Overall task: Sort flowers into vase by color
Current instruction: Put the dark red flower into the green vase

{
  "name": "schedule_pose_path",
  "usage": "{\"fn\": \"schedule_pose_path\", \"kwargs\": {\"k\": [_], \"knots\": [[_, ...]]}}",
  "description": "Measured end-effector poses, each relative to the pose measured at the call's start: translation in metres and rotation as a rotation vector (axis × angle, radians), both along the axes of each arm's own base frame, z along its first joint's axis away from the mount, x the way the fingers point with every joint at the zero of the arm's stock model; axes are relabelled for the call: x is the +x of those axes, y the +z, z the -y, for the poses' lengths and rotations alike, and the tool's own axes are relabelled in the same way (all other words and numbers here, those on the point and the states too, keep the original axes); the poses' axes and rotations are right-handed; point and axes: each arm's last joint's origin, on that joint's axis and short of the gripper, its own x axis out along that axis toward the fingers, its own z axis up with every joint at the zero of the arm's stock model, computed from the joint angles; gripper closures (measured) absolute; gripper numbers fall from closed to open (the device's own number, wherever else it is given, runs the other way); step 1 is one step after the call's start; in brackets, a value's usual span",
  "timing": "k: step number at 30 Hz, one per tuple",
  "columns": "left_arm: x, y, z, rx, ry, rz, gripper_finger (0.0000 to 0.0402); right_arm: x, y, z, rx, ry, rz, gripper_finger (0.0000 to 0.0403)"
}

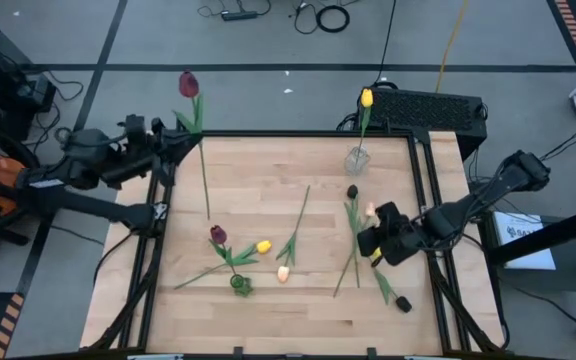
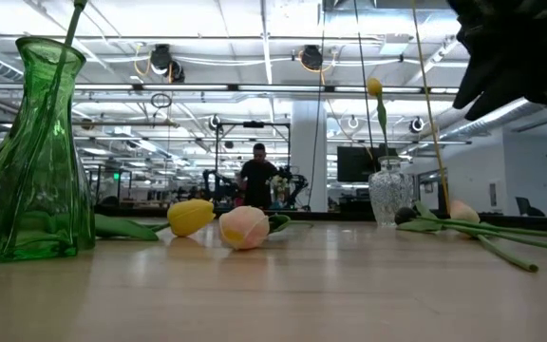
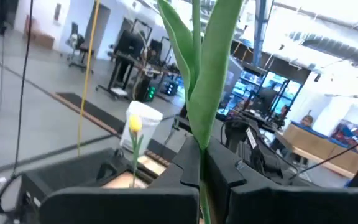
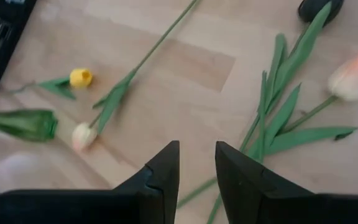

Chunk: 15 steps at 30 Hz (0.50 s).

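Note:
My left gripper [image 1: 182,141] is at the table's far left corner, shut on a dark red tulip [image 1: 188,83]. My right gripper [image 4: 197,158] is only slightly open and hovers over the right part of the table, above loose flowers with a cream-peach head [image 4: 355,73] and a near-black head [image 4: 316,7]. A green vase [image 1: 240,285] near the front holds a dark red tulip [image 1: 217,234]. A clear vase [image 1: 356,158] at the far edge holds a yellow tulip [image 1: 366,97]. A yellow head [image 1: 263,246] and a cream-peach head [image 1: 283,273] lie on the table. My left gripper pinches the dark red tulip between its two fingers at the stem [image 3: 202,177], just below the leaves [image 3: 211,74]. The leaves and head rise above the fingers, and the long lower stem [image 1: 206,190] runs on past them. Whether its lower end touches the table, I cannot tell.
Another near-black tulip [image 1: 403,303] lies by the table's right near edge. A long-stemmed flower [image 1: 296,225] lies mid-table. A black box [image 1: 430,105] sits beyond the far right corner. A person [image 2: 257,180] stands far off in the room. Bare wood [image 1: 268,170] shows at the centre.

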Motion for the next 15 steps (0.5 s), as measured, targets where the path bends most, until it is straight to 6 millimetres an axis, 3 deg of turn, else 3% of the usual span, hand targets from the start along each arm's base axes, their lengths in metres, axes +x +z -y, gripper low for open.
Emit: {"fn": "schedule_pose_path", "kwargs": {"k": [8, 15], "knots": [[0.024, 0.043, 0.038, 0.108, -0.038, -0.027, 0.0399, -0.006, 0.000, -0.012, 0.007, 0.061, 0.002, 0.0307], [0.039, 0.045, 0.093, 0.177, -0.181, -0.047, 0.0400, -0.009, 0.000, -0.016, 0.004, 0.083, 0.005, 0.0307]]}}
